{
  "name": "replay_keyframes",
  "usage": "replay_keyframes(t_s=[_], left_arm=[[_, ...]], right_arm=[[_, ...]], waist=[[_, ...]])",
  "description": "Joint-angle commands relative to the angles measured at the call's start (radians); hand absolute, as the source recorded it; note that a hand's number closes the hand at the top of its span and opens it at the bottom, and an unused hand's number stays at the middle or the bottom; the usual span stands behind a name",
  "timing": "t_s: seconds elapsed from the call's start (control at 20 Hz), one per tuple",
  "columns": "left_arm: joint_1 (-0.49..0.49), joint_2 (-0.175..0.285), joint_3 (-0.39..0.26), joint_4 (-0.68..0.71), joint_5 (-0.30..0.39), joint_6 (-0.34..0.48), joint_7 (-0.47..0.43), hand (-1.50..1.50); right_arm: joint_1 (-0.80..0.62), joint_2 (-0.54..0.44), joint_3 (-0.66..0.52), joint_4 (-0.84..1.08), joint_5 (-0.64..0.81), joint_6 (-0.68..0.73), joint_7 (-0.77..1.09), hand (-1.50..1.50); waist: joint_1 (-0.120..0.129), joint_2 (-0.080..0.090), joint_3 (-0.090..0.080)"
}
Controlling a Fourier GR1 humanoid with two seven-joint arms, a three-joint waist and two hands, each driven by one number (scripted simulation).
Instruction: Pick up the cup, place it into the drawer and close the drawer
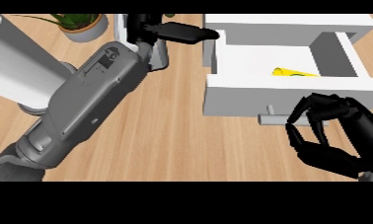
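Cup [295, 72] is sitting in the open drawer [280, 97], lying on its side, long axis roughly 9-to-3. The handle [271, 118] pokes out at 6 o'clock. Right hand [328, 139], curled on nothing, is just at its 4 o'clock, so it's nearer. Left hand [182, 31], fingers straight, is at the drawer's 10 o'clock.

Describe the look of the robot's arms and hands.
The left forearm is a bulky, rounded grey casing with a few small dark markings, ending in a black left hand. The right hand is black too, with slender segmented fingers. No cables show.
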Motion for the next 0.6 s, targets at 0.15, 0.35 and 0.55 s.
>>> replay_keyframes(t_s=[0.15, 0.35, 0.55], left_arm=[[0.157, 0.137, 0.056, -0.151, 0.016, -0.091, 0.023, -1.50], [0.255, 0.176, 0.070, -0.267, 0.029, -0.089, 0.033, -1.50], [0.379, 0.248, 0.098, -0.348, 0.037, -0.138, 0.021, -1.50]], right_arm=[[-0.108, -0.014, 0.113, 0.215, 0.273, -0.080, -0.111, 1.50], [-0.140, -0.051, 0.174, 0.343, 0.433, -0.127, -0.140, 1.50], [-0.201, 0.002, 0.264, 0.481, 0.586, -0.231, -0.143, 1.50]], waist=[[0.014, 0.006, 0.000], [0.031, 0.005, 0.000], [0.024, 0.007, 0.000]])
